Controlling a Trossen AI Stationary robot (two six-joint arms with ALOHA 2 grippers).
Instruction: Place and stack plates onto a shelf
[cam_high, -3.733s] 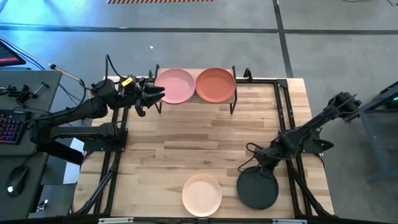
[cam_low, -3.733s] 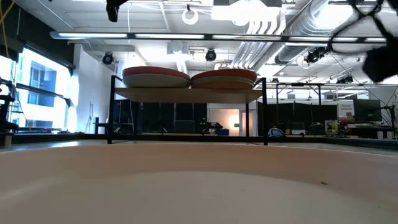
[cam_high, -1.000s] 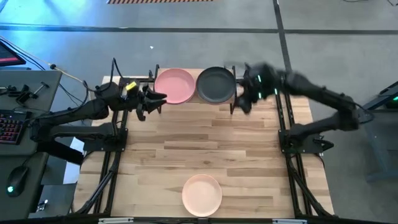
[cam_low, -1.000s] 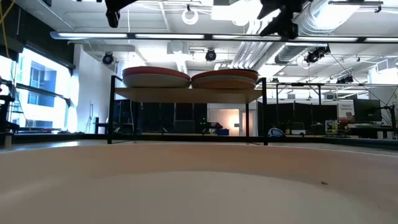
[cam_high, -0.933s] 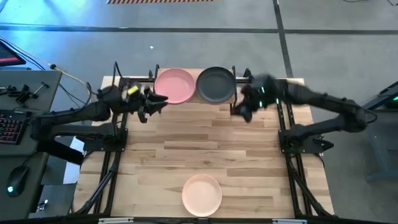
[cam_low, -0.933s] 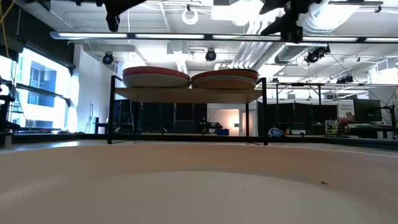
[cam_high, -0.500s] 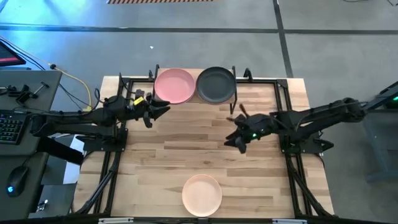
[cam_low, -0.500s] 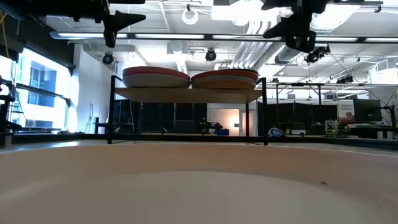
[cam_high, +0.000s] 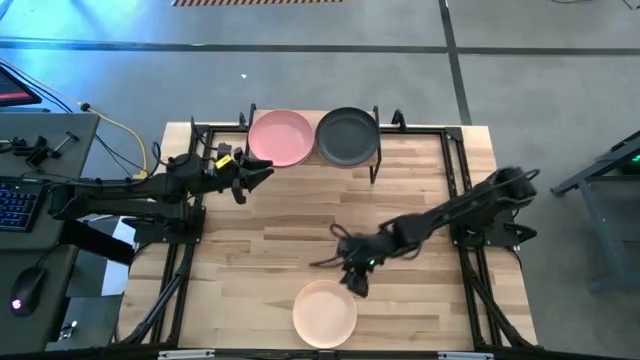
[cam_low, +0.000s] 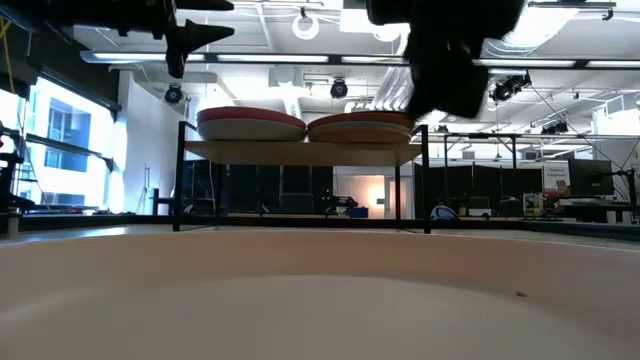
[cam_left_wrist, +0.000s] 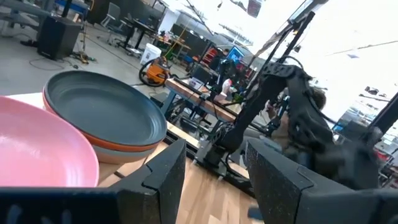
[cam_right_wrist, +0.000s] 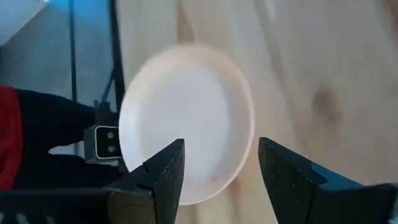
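The shelf (cam_low: 300, 151) stands at the table's far edge with two stacks of plates on its top. A pink plate (cam_high: 280, 137) tops the left stack. A black plate (cam_high: 347, 136) tops the right stack, resting on an orange plate (cam_left_wrist: 127, 151). A cream-peach plate (cam_high: 324, 312) lies flat on the table near its front edge. My right gripper (cam_high: 352, 284) hangs open just above that plate's far rim, with the plate (cam_right_wrist: 186, 121) showing beyond its fingers. My left gripper (cam_high: 262, 174) stands open beside the shelf's left front corner, holding nothing.
Black frame rails (cam_high: 455, 190) run along the table's left and right sides. Bare wooden tabletop (cam_high: 290, 230) lies between the shelf and the cream-peach plate. In the low view that plate's rim (cam_low: 320, 300) fills the foreground.
My right gripper has swung leftward from the table's front right, rising to above the cream-peach plate. My left gripper has shifted slightly toward the near edge. The black plate has gone from the table's front right onto the right stack.
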